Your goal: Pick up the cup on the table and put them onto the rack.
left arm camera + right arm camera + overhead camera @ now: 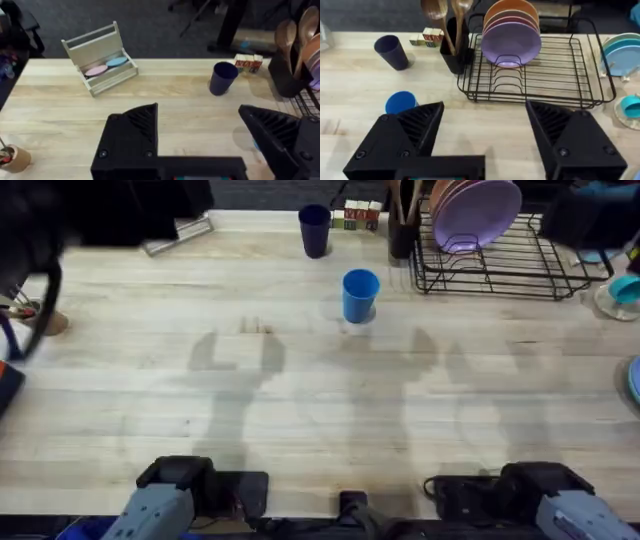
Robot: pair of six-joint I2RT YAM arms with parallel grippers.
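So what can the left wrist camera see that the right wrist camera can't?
Left wrist alone: a wooden caddy holding a pink and a blue disc, and a small brown pot. Right wrist more fully: the black wire rack's grid base, its purple plate, and the blue cup. Both: the dark navy cup, the little blocks and the wooden spoons.

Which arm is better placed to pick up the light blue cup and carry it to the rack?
Probably the right: the light blue cup stands right of centre, beside the rack on the right arm's side. The right gripper faces both, jaws open.
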